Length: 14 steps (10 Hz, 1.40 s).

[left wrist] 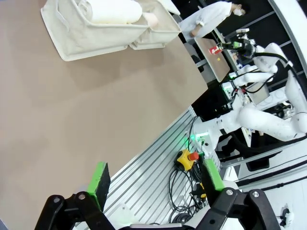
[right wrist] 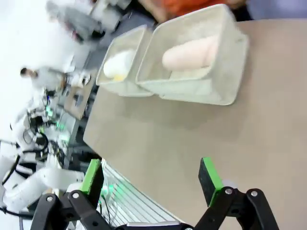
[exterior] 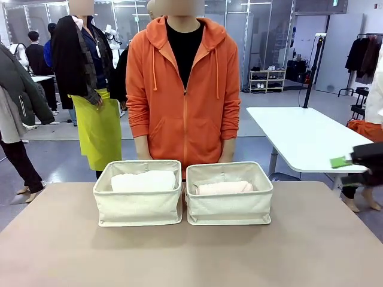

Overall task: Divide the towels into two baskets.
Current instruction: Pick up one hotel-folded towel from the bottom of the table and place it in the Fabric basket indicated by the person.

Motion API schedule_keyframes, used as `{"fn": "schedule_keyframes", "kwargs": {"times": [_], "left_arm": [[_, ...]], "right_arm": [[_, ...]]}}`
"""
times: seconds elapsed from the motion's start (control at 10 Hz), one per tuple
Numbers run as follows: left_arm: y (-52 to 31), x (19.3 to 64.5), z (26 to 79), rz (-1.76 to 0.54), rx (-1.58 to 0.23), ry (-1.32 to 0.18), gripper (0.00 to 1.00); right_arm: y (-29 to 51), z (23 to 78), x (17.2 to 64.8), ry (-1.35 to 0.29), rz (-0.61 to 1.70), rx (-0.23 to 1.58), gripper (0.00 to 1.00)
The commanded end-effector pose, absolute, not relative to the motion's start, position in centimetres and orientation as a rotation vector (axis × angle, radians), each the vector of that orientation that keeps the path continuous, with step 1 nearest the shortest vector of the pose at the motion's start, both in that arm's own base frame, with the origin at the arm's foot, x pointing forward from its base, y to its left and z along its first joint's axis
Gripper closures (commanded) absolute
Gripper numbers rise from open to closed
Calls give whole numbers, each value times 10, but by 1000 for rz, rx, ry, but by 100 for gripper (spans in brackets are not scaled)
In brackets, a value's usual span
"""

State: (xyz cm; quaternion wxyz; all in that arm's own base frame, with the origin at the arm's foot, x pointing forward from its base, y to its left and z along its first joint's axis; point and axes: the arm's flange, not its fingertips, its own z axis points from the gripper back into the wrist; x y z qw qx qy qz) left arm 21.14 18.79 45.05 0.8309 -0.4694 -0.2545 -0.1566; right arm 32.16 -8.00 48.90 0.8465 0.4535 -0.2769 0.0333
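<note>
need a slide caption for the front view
Two beige baskets side by side on the table, a white towel in one, a pink towel in the other.

You won't find any text, label, brand, number or sign that can be read here. The two baskets (exterior: pixel 137 206) carry no print on their near walls, and the far background is too small and blurred to make out lettering.

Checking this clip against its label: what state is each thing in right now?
Left basket: upright on the table, holding a white towel.
Right basket: upright beside it, holding a pink towel.
Left claw: open, holding nothing.
Right claw: open, holding nothing.
</note>
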Motion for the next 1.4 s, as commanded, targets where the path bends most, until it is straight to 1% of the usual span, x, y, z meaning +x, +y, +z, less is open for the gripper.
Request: {"fn": "schedule_keyframes", "kwargs": {"times": [0.0, 0.2, 0.3, 0.4, 0.5, 0.6, 1.3], "left_arm": [[189, 209, 455, -333, -1018, -560, 4], [189, 209, 455, -333, -1018, -560, 4], [189, 209, 455, -333, -1018, -560, 4], [189, 209, 455, -333, -1018, -560, 4], [189, 209, 455, -333, -1018, -560, 4], [189, 209, 455, -333, -1018, -560, 4], [189, 209, 455, -333, -1018, -560, 4]], "right_arm": [[-77, 450, 245, -654, -125, 1004, 0], [-91, 414, 184, -678, -352, 1007, 0], [-93, 401, 164, -693, -464, 993, 0], [-93, 397, 158, -683, -525, 965, 0], [-90, 395, 161, -686, -536, 951, 0], [-208, 483, 258, -693, -430, 983, 0], [-208, 483, 258, -693, -430, 983, 0]]}}
